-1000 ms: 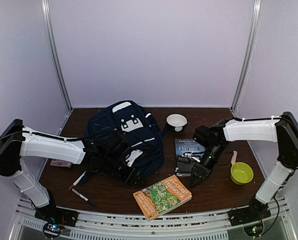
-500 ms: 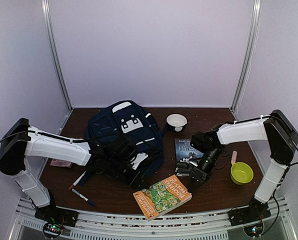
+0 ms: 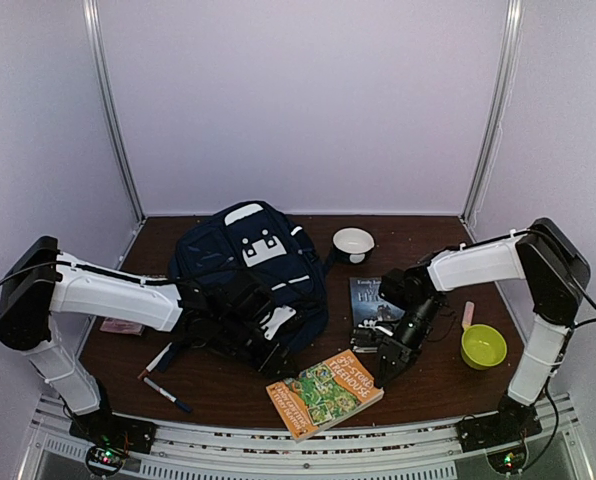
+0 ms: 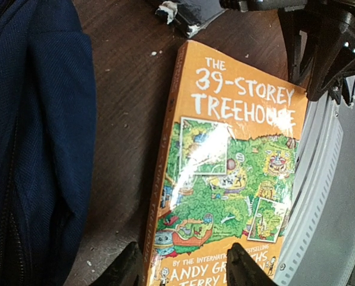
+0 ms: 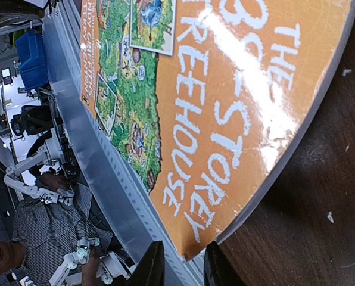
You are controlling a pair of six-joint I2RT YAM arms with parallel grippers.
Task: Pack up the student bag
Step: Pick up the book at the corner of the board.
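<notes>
1. The big navy-blue fabric backpack (image 3: pixel 228 262) with a white stripe lies at approx 10 o'clock on the brown wooden tabletop (image 3: pixel 438 390). The L arm is stretched across its near side.
2. A glossy orange paperback (image 3: pixel 323 392), "The 39-Storey Treehouse", lies flat at 6 o'clock, near the bag's 5 o'clock corner and outside it.
3. Change over the last sec: the R arm swung off the dark-covered book (image 3: pixel 376 295) at 3 o'clock and dropped toward 6, onto the paperback's right corner. Its fingers drew closer on the way.
4. R gripper (image 5: pixel 183 265): jaws nearly together, with the cover's corner right at the gap. The wrist view is too tight to tell if the corner is pinched or only bracketed.
5. L gripper (image 4: pixel 183 271): jaws spread wide above the author-name end of the cover, nothing between them. It nudged slightly right in that sec, then held.
6. Bag and paperback haven't moved.
7. Meaning: both arms are converging on the paperback, so I judge it's the item about to go in. The lift hasn't started.
8. A white marker pen (image 3: pixel 165 391) at 8 o'clock is also unpacked, so the task is at an early stage.
</notes>
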